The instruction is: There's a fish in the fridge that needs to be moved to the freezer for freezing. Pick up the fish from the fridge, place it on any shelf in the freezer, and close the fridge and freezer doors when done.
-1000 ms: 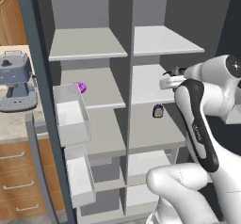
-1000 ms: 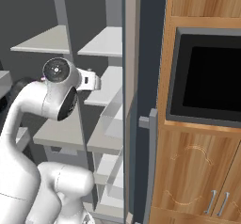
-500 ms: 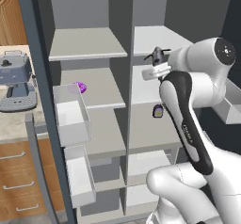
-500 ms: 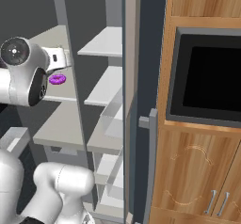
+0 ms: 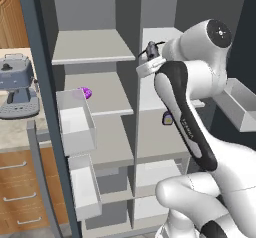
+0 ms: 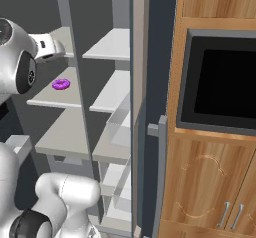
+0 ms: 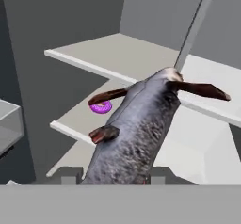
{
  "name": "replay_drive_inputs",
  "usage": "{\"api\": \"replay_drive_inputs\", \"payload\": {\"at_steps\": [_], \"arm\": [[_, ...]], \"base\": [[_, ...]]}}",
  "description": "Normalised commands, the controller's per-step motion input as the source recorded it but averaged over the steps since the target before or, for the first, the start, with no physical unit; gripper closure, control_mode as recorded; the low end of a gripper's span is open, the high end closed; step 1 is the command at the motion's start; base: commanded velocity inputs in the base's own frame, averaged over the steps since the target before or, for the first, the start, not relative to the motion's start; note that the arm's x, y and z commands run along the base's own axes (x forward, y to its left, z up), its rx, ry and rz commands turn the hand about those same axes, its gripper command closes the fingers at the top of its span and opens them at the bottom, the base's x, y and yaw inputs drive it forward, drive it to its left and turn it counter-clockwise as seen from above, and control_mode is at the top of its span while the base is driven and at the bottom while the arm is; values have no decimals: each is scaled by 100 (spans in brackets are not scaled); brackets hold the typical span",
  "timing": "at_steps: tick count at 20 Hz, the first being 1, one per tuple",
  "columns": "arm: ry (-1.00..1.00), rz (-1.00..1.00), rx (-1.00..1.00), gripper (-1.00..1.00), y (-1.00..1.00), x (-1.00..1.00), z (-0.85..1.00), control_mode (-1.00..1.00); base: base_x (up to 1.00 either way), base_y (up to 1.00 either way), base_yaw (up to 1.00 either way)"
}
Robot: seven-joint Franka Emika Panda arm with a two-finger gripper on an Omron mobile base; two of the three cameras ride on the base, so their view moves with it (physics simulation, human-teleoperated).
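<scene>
The jaws (image 7: 110, 178) were closed on the fish (image 7: 136, 129), a grey speckled body with dark reddish-brown fins that ran up and away from the finger tips in the hand view. In the left base view the jaws sat at about the height of the upper shelves, right at the vertical divider (image 5: 136, 82) between the two compartments, with a small dark piece of the fish (image 5: 151, 47) sticking out above them.

Just past the jaws, to the left of the divider, lay the narrower freezer (image 5: 90, 47) with its pale grey shelves. One shelf below the jaws a small purple ring (image 5: 85, 92) rested on the freezer shelf; the hand view showed it beyond the fish, to the left. To the right of the divider and below the jaws, in the fridge (image 5: 160, 137), a little dark bottle with a yellow label (image 5: 167, 118) stood on a shelf, partly behind the arm.

Left of the jaws and nearer the camera stood the open freezer door (image 5: 37, 82) with its white inner bins (image 5: 75, 119). Farther left, beyond that door, a grey coffee machine (image 5: 17, 84) stood on the bench (image 5: 15, 132). In the right base view a wooden cabinet with a black oven (image 6: 225, 82) stood well off to the right
</scene>
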Motion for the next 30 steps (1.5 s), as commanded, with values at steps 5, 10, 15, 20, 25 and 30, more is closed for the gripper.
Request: {"api": "replay_drive_inputs", "payload": {"at_steps": [5,10,15,20,25,30], "arm": [[-1,0,-10,100,54,43,0,-100],[1,0,-6,100,35,56,0,-100],[1,0,-5,100,32,65,0,-100],[3,0,-1,100,6,64,0,-100],[2,0,0,100,3,79,-8,-100],[2,0,-1,100,25,75,-7,-100]], "base": [[0,0,0],[0,0,0],[0,0,0],[0,0,0],[0,0,0],[0,0,0]]}}
